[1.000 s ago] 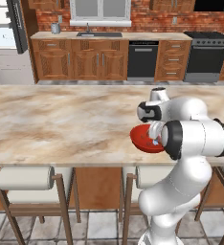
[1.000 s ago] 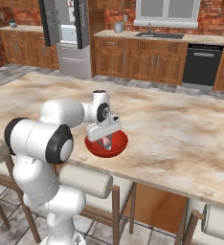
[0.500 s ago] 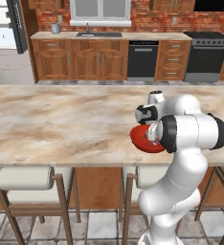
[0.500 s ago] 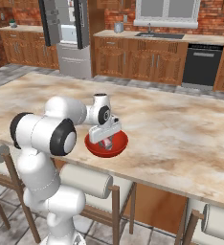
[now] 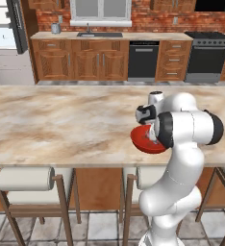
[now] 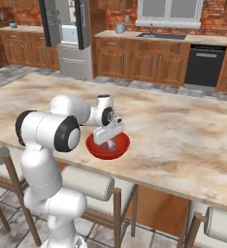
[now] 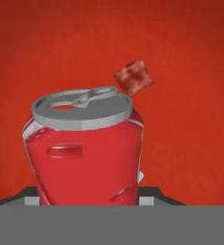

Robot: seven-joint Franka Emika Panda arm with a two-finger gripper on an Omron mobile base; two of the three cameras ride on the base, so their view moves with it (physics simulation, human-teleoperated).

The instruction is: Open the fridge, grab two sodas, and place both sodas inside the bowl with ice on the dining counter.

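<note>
Surroundings: the long marbled surface [image 5: 61, 125] runs across the middle of both base views, with cushioned stools [image 5: 25, 178] tucked along its near edge at the bottom of the frame.
Background: wooden cabinets with a sink [image 5: 99, 34] under a window sit at the top of the left base view, a black dishwasher [image 5: 142, 60] beside them and a dark stove [image 5: 206, 57] at upper right.
Fridge: it stands at the upper left of the right base view [image 6: 67, 36], doors swung open, well apart from the arm.
In the way: in the left base view the robot's own white elbow covers the right part of the bowl [image 5: 142, 140]; the right base view gives a clearer look at it.
Bowl: red and shallow [image 6: 97, 149], it rests on the surface near the front edge, centre of the right base view.
Ice: one small reddish cube [image 7: 134, 76] lies on the bowl floor just past the can's top.
Soda: the red can [image 7: 83, 153] with a silvery pull-tab top sits inside the bowl, tilted.
Jaws: the gripper [image 6: 110, 140] reaches down into the bowl, its jaws partway apart and closed on the sides of the red can.
</note>
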